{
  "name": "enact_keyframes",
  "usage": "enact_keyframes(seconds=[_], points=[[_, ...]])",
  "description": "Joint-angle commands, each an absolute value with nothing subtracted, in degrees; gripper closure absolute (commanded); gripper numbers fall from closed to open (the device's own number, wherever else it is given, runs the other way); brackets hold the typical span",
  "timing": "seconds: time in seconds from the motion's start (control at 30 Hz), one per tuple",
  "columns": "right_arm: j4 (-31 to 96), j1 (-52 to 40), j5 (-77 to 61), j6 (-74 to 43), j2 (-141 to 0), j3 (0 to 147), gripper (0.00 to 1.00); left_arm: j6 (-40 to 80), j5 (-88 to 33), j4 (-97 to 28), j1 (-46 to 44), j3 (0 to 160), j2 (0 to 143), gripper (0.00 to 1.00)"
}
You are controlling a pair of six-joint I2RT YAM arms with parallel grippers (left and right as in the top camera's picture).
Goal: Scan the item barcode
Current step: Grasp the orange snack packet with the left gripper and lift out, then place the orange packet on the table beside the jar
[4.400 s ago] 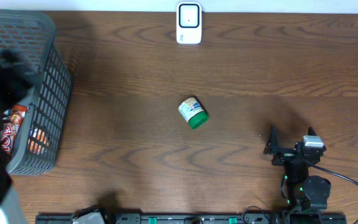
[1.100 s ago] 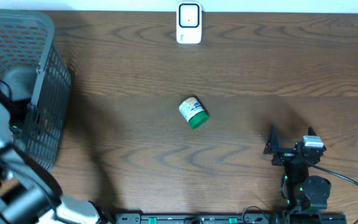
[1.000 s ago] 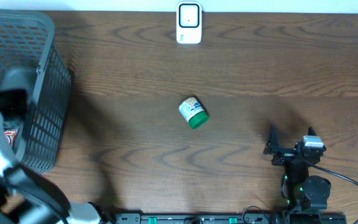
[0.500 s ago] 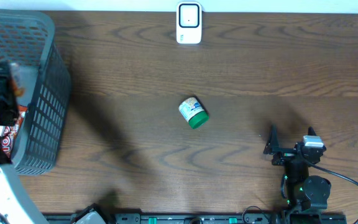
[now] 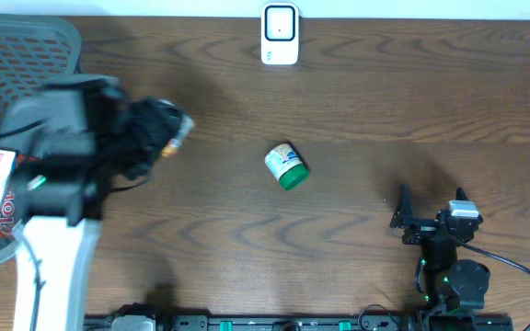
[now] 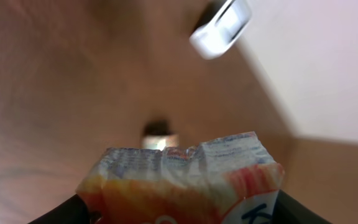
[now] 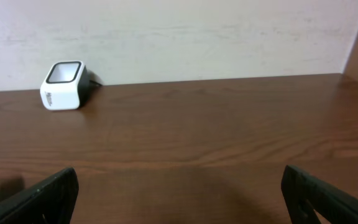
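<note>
Two robot arms sit at a dark wooden table (image 5: pixel 357 101). Largest in the overhead view is the left arm (image 5: pixel 58 156), blurred, stretching in from the left edge toward the middle. Behind it, a grey mesh basket (image 5: pixel 17 46) fills the far-left corner. The right arm (image 5: pixel 454 276) sits at the front right, and the right gripper (image 5: pixel 429 207) is spread wide open. A white barcode scanner (image 5: pixel 280 34) stands at the far edge. A green-lidded jar (image 5: pixel 286 167) lies on its side mid-table. The left gripper (image 5: pixel 155 129) is letting go of an orange-and-white snack packet (image 6: pixel 179 180) over the table, left of the jar and well apart from the scanner.
</note>
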State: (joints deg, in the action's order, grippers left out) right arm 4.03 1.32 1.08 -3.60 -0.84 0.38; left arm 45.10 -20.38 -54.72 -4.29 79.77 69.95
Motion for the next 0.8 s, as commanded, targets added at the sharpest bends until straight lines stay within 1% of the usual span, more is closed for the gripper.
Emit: enact_keyframes(seconds=[0.0, 0.13, 0.23, 0.47, 0.63, 0.7, 0.73, 0.77], points=[[4.25, 0.91, 1.21, -2.9, -0.43, 0.32, 0.01, 43.07, -6.87, -55.02, -11.11, 77.93, 75.75, 0.34], [4.25, 0.91, 1.21, -2.9, -0.43, 0.32, 0.01, 43.07, -0.78, -54.19, -16.58, 77.89, 84.2, 0.33], [4.25, 0.91, 1.21, -2.9, -0.43, 0.32, 0.01, 42.83, -0.36, -51.88, -19.14, 77.89, 91.7, 0.33], [4.25, 0.91, 1.21, -2.9, -0.43, 0.32, 0.01, 42.89, -0.43, -44.73, -21.28, 77.89, 109.14, 0.33], [4.25, 0.91, 1.19, -2.9, -0.43, 0.32, 0.01, 42.83, -0.34, -43.13, -21.06, 77.89, 116.6, 0.32], [4.25, 0.91, 1.21, -2.9, -0.43, 0.32, 0.01, 42.85, -0.32, -43.09, -20.91, 77.89, 116.92, 0.22], [4.25, 0.91, 1.21, -2.9, -0.43, 0.32, 0.01, 42.83, -0.16, -43.18, -20.82, 78.06, 116.57, 0.14], [4.25, 0.91, 1.19, -2.9, -0.43, 0.32, 0.01, 42.35, -0.12, -43.48, -20.8, 78.5, 115.9, 0.1]])
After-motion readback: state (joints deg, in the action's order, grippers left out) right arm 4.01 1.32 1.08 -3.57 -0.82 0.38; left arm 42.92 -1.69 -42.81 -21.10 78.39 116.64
